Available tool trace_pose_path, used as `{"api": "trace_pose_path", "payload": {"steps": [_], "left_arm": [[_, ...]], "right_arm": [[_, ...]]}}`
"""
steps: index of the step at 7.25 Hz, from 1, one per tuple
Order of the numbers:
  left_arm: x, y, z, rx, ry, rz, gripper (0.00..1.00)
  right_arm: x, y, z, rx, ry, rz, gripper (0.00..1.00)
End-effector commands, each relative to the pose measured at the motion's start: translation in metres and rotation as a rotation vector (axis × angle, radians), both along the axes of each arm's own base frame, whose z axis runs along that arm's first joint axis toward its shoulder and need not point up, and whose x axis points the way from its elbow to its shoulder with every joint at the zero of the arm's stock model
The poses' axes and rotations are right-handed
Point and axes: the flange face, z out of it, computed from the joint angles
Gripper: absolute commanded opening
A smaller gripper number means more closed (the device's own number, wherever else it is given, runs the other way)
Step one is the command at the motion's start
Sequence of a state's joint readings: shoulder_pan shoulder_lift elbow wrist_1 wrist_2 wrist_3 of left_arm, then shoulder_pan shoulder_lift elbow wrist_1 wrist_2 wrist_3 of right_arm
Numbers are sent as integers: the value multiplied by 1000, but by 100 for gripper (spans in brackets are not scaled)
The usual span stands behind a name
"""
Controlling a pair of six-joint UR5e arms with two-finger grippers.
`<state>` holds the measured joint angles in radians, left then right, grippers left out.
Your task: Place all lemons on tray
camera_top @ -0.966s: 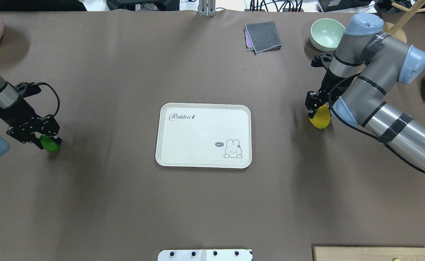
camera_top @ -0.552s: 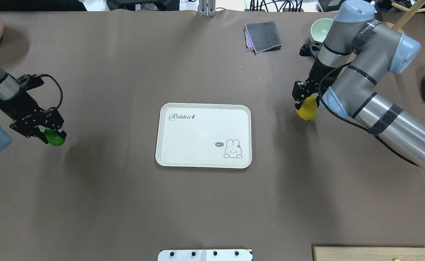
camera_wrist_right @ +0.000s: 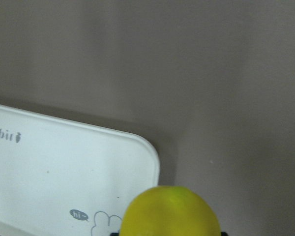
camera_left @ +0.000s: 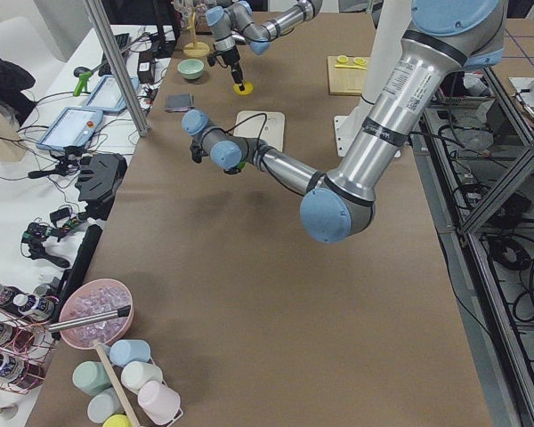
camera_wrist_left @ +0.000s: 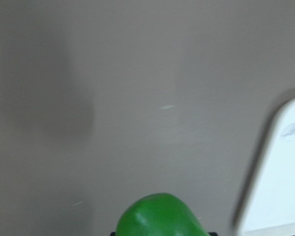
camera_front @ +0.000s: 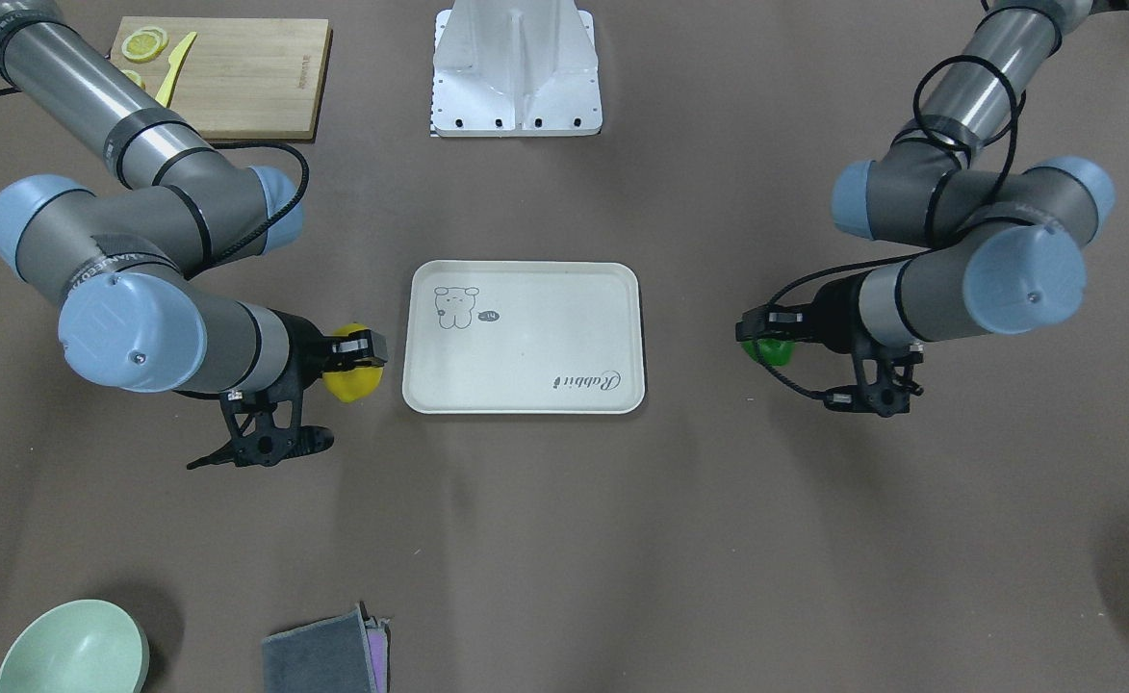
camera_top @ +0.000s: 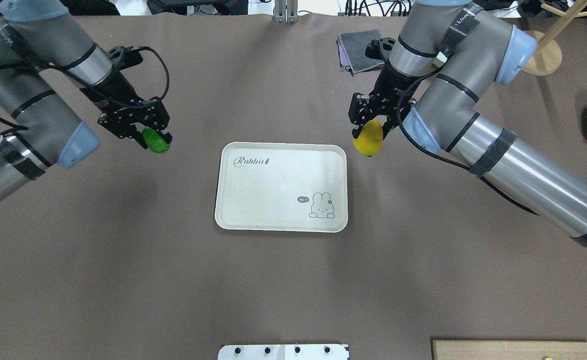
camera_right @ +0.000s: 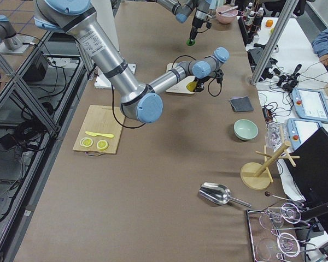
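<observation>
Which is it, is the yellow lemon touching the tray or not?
Apart. The front-facing view shows a strip of bare table between the yellow lemon and the tray rim.

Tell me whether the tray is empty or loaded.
Empty. The tray shows only its printed rabbit and script; the yellow lemon and the green lemon are both held outside its rim.

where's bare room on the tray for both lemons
The cream-white rectangular tray is bare throughout, widest between its script and rabbit drawing. The glossy green lemon and bright yellow lemon hang outside it, one each side. Nothing crowds it.
</observation>
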<state>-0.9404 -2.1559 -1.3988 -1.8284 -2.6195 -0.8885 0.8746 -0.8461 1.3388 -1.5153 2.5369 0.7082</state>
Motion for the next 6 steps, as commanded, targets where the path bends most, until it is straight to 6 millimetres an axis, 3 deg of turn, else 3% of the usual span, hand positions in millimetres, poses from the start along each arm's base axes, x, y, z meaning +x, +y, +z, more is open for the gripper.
{"api": "trace_pose_path", "payload": {"steps": [1, 2, 3, 5, 6], "left_arm": [[72, 8, -59, 130, 32, 20, 0], [107, 31, -63, 162, 31, 12, 0], [135, 42, -83, 157, 27, -35, 0], [160, 48, -85, 156, 37, -41, 0], [159, 48, -80, 154, 32, -43, 32]], "right_arm": [[-36, 16, -14, 117, -105, -49, 22], [-48, 24, -11, 123, -110, -66, 22], [-58, 28, -4, 112, -100, -79, 24], [-72, 37, 9, 94, -86, -101, 32], [-74, 39, 10, 92, -83, -103, 38]]}}
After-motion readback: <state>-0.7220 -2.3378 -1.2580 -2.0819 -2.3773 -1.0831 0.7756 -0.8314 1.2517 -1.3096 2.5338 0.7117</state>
